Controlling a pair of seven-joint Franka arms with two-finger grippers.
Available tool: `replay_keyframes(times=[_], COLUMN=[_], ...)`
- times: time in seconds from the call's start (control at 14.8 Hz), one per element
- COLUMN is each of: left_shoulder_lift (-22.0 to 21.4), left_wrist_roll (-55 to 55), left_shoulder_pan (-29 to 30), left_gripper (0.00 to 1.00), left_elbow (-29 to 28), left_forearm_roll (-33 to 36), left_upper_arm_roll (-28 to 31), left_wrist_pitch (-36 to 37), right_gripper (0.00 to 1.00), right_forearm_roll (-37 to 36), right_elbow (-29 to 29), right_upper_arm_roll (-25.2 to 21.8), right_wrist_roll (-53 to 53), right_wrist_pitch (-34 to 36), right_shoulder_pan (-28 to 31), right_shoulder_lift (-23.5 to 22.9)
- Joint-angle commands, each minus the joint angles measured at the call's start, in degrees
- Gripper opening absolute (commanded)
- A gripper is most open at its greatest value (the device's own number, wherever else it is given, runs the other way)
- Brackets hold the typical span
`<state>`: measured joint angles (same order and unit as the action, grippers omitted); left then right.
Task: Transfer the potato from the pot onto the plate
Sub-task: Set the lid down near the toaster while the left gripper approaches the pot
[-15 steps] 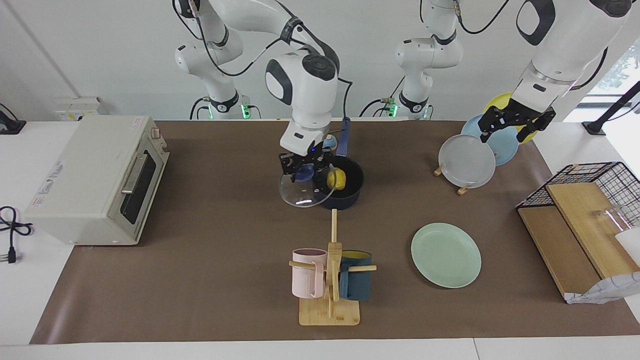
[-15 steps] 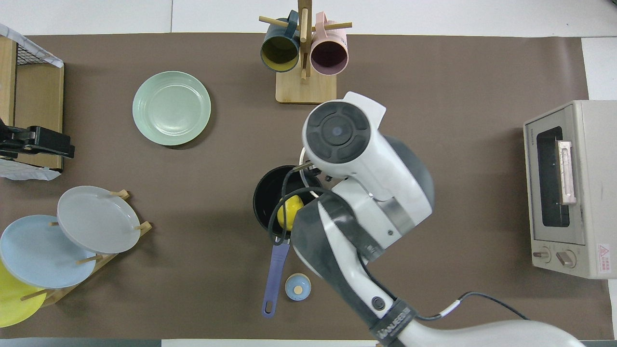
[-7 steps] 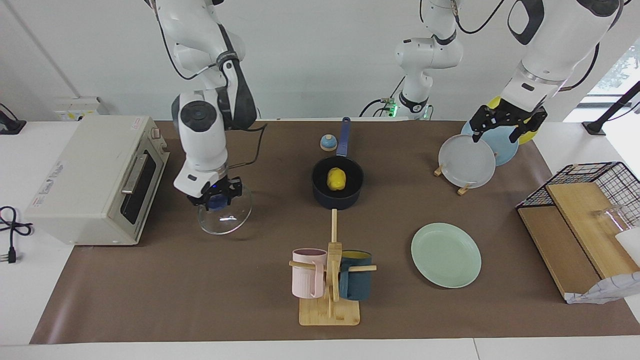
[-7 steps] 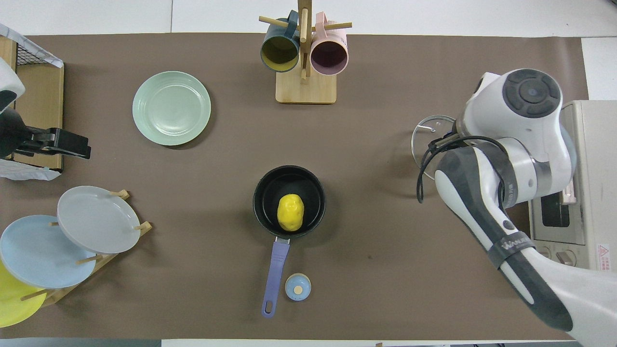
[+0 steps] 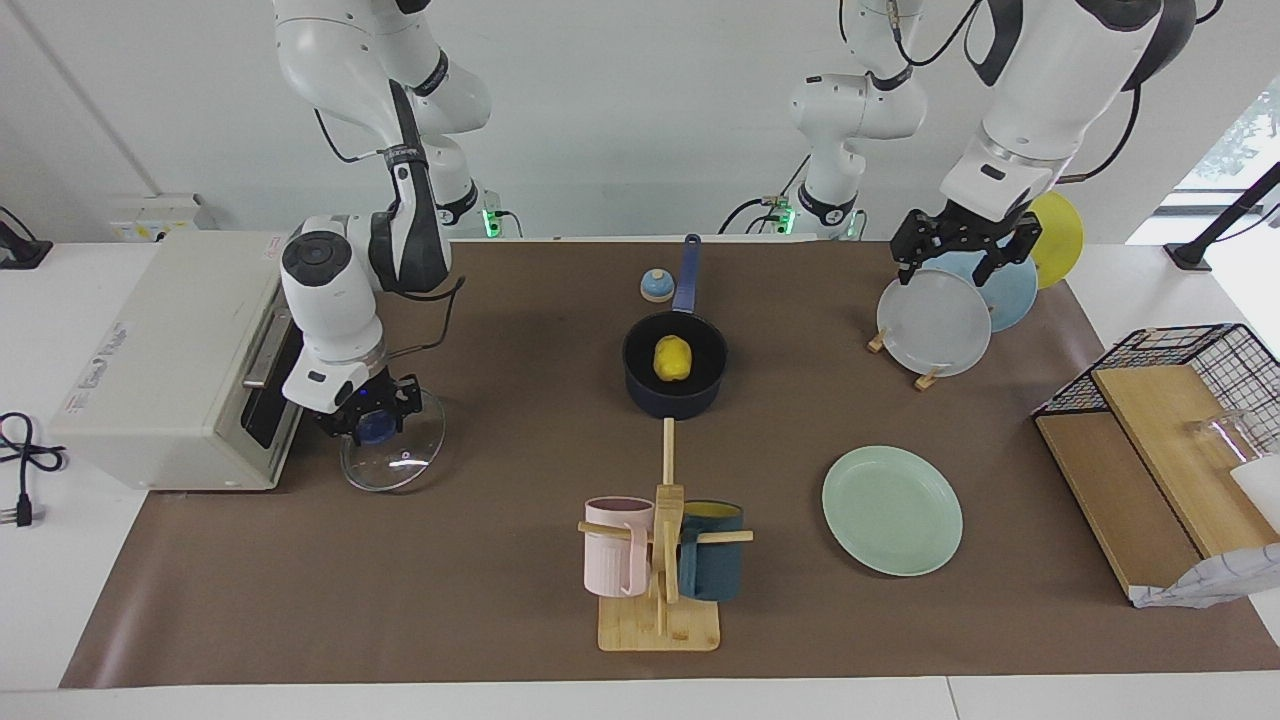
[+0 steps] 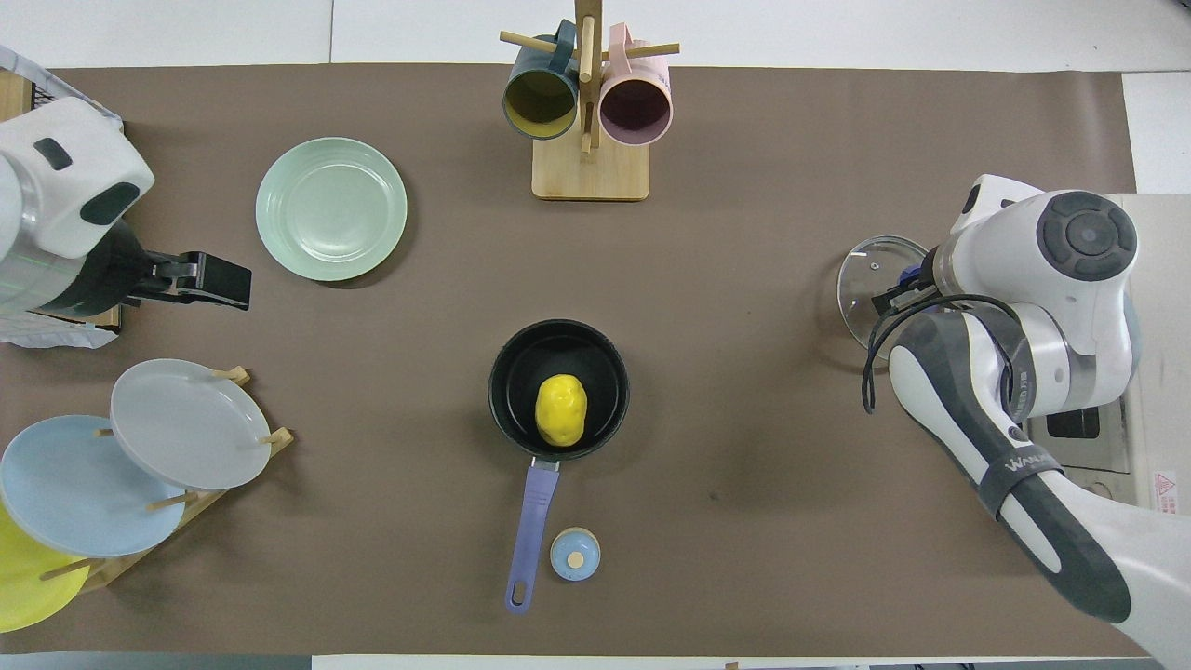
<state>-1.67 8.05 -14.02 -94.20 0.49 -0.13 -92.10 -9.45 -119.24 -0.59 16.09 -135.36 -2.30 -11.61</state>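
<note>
The yellow potato (image 5: 672, 357) (image 6: 560, 409) lies in the navy pot (image 5: 700, 388) (image 6: 510, 372), which stands uncovered mid-table with its handle toward the robots. The mint-green plate (image 5: 892, 510) (image 6: 331, 208) lies bare, farther from the robots and toward the left arm's end. My right gripper (image 5: 372, 420) is shut on the blue knob of the pot's glass lid (image 5: 395, 458) (image 6: 870, 284) and holds it low in front of the toaster oven. My left gripper (image 5: 963, 255) (image 6: 219, 282) is open and empty, up in the air between the plate rack and the mint-green plate.
A toaster oven (image 5: 170, 350) (image 6: 1158, 279) stands at the right arm's end. A mug tree (image 5: 660, 560) (image 6: 588, 167) stands farther from the robots than the pot. A plate rack (image 5: 935, 320) (image 6: 186, 423), a wire basket (image 5: 1180, 345) and a small blue-capped object (image 5: 656, 286) (image 6: 574, 554) are also there.
My right arm has carried the glass lid from the pot to in front of the toaster oven and lowered it. My left gripper has moved along the plate rack toward the table's middle.
</note>
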Motion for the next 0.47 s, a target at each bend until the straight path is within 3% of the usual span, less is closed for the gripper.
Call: replay_keyframes(times=[0.0, 0.07, 0.2, 0.4], left_shoulder_lift=[-3.33, -4.03, -5.79, -7.82], left_wrist_roll=[4.16, 4.78, 6.36, 10.91], left_shoulder_pan=[-3.37, -4.25, -6.45, -9.61], left_gripper=[1.0, 1.0, 1.0, 1.0], left_elbow=[-4.76, -5.99, -9.23, -12.67], left_forearm_roll=[-0.58, -0.84, -1.54, -3.2], left_upper_arm_roll=[0.65, 0.57, 0.65, 0.57], left_wrist_pitch=[-2.12, -2.29, -2.2, -2.64], right_gripper=[0.6, 0.79, 1.0, 1.0], right_forearm_roll=[-1.28, -1.28, -1.28, -0.93], right_elbow=[-5.81, -6.09, -5.83, -3.11], right_upper_arm_roll=[0.68, 0.68, 0.68, 0.68], right_wrist_roll=[1.05, 1.05, 1.05, 0.17], right_wrist_pitch=[-4.64, -4.74, -4.57, -1.41], right_shoulder_pan=[1.24, 1.6, 1.78, 1.86], right_shoulder_lift=[3.35, 3.7, 3.62, 3.27])
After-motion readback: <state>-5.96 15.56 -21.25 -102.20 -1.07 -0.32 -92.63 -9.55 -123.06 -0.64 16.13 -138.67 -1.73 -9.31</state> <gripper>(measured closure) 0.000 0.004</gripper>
